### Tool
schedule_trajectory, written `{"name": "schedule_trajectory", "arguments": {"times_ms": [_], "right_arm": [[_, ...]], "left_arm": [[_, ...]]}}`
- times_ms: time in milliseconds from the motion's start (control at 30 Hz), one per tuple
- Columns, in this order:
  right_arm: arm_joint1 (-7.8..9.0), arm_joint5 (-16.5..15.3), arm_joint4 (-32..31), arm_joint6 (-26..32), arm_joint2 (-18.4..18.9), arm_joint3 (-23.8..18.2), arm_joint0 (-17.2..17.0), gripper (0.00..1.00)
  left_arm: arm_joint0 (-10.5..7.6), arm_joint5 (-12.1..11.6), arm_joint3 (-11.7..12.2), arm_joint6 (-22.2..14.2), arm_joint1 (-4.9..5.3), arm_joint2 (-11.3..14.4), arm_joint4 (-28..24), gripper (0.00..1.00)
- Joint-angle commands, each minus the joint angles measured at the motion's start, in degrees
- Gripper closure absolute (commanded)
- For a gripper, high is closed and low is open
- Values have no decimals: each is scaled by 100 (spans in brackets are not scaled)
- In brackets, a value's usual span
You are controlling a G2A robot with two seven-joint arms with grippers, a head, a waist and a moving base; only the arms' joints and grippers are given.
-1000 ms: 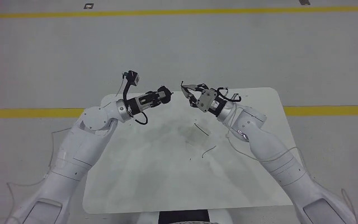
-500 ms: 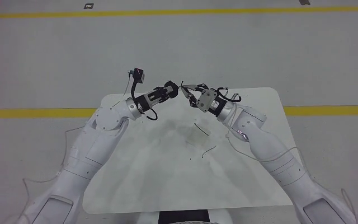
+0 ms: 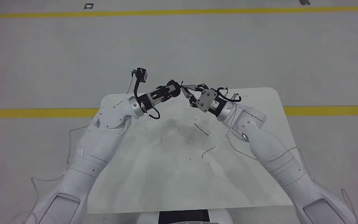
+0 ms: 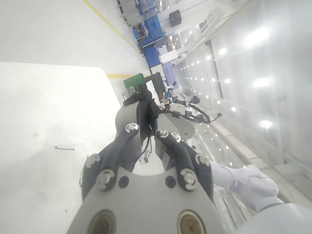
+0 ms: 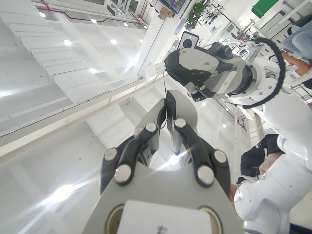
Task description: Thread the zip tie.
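Where the two arms meet above the far side of the table [image 3: 168, 179], the right gripper [image 5: 166, 103] is pinched tight on the zip tie [image 5: 164, 83], a thin black strip held between its two ribbed pads. The tie's long axis runs straight on from the fingers. Its free end sticks out past the fingertips as a fine, nearly straight line pointing toward the left gripper [image 5: 174, 68], which faces it from just beyond. The end of the tie stops right by that gripper's dark fingertips; whether the two touch cannot be told. From above, the left gripper [image 3: 175, 87] and the right gripper [image 3: 187, 89] sit tip to tip, both raised off the surface, and the tie between them is too fine to follow. In the left wrist view the left gripper [image 4: 145, 113] has its fingers drawn together, and whether anything lies between them is not clear. Nearer the robot, well apart from both grippers, a loose straight strip [image 3: 200, 129] lies flat on the table, with a curved strip [image 3: 209, 149] just beside it.
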Motion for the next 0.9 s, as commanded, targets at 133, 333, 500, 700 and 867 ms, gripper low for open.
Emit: {"name": "schedule_trajectory", "arguments": {"times_ms": [133, 333, 500, 700, 867], "right_arm": [[0, 0, 0, 0, 0, 0, 0, 100], [0, 0, 0, 0, 0, 0, 0, 100], [0, 0, 0, 0, 0, 0, 0, 100], [0, 0, 0, 0, 0, 0, 0, 100], [0, 0, 0, 0, 0, 0, 0, 100]], "left_arm": [[32, 0, 8, -93, -104, -141, 92, 100], [78, 0, 21, -198, -197, -262, 180, 100], [113, 0, 21, -260, -266, -357, 228, 100], [152, 0, 20, -322, -344, -456, 302, 100], [174, 0, 27, -368, -403, -516, 351, 100]]}}
